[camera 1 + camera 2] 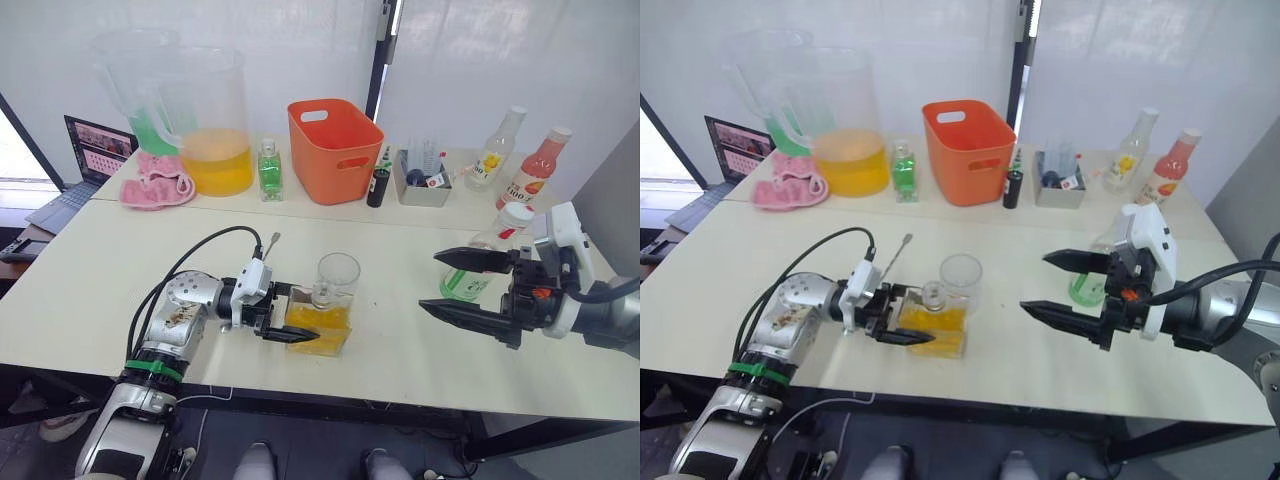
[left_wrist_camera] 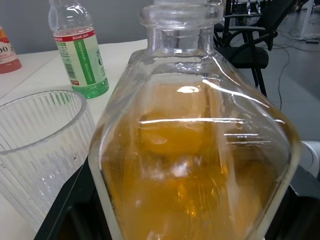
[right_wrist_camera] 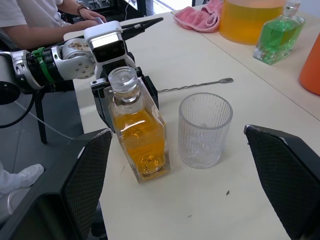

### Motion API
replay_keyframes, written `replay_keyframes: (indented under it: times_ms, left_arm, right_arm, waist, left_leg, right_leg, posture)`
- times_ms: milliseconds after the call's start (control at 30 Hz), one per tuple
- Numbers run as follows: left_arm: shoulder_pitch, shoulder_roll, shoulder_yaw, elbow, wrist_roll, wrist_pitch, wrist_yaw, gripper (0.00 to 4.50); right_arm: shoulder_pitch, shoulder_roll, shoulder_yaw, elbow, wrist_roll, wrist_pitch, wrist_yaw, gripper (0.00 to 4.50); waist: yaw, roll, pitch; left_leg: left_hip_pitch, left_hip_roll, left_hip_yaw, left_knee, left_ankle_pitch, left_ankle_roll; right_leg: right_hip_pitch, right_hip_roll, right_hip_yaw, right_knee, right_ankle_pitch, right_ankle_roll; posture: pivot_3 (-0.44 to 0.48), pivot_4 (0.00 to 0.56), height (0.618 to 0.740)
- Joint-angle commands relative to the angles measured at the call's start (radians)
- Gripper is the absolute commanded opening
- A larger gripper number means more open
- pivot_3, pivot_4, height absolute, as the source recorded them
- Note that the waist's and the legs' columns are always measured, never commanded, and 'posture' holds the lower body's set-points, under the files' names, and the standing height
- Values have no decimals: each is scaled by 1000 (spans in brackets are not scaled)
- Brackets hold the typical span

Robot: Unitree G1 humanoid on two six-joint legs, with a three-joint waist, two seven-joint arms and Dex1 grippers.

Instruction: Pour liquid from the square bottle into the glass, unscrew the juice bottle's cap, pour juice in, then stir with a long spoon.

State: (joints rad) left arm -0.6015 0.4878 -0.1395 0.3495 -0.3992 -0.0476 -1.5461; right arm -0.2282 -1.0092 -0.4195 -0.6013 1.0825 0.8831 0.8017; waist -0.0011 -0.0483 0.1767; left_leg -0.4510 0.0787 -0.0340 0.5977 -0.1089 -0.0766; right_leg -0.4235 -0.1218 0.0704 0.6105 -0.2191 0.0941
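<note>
While the square bottle (image 1: 320, 322) stands upright on the desk (image 1: 120, 270), we see the left pincer (image 1: 292, 318) with a finger on each side of it, apparently clamped on it at amber-liquid level. No stopper on the bottle. We see the ribbed glass (image 3: 204, 131) empty, just beside the bottle, on the side away from the robot and apart from it. Long spoon (image 3: 195, 86) lies flat on the desk beyond the glass, near it, not touching. Right pincer (image 1: 1048, 285) hovers to the right of the glass, well apart, fingers spread wide, holding nothing. Juice bottle (image 2: 79, 47) with green label and green liquid stands upright behind that pincer, cap on.
</note>
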Motion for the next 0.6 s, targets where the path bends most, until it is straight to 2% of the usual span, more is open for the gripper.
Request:
replay_keyframes:
  times_ms: [33,100,167,200,233,333,600]
  left_arm:
    - [-24,5,22,3,7,-22,7,2834]
    - [-23,6,24,2,4,-14,7,2834]
    - [-23,7,28,-3,-5,8,11,3867]
    - [-22,8,30,-8,-9,22,15,4062]
    - [-23,8,32,-10,-12,32,17,4454]
    - [-21,9,41,-30,-22,56,28,4454]
    - [17,34,89,-212,-108,288,131,4454]
  right_arm:
    - [-7,-14,-27,-15,14,-11,-3,4500]
    - [-10,-15,-21,-14,13,-13,-2,4500]
    - [-13,-15,-16,-10,9,-16,1,4500]
    - [-15,-15,-15,-9,8,-18,2,4500]
    - [-17,-15,-13,-8,7,-18,2,4500]
    - [-14,-10,-10,-11,6,-21,0,4500]
    - [-18,1,4,-14,7,-26,-4,4500]
  waist:
    - [0,0,0]
    - [0,0,0]
    - [0,0,0]
    - [0,0,0]
    - [0,0,0]
    - [-1,0,0]
    - [-4,0,0]
  left_leg:
    - [0,0,0,0,0,0]
    - [0,0,0,1,0,0]
    - [0,0,0,1,0,0]
    - [0,0,0,1,0,0]
    - [0,0,0,1,0,0]
    - [0,0,0,1,0,0]
    - [0,0,0,1,0,0]
  right_leg:
    - [0,0,0,0,0,0]
    - [0,0,0,0,0,0]
    - [1,0,0,0,0,0]
    - [1,0,0,0,0,0]
    - [1,0,0,0,0,0]
    - [1,0,0,1,0,0]
    - [1,0,0,1,0,0]
  posture:
    - [0,150,740]
    - [0,150,740]
    - [0,150,740]
    - [0,150,740]
    - [0,150,740]
    - [0,150,740]
    - [0,150,740]
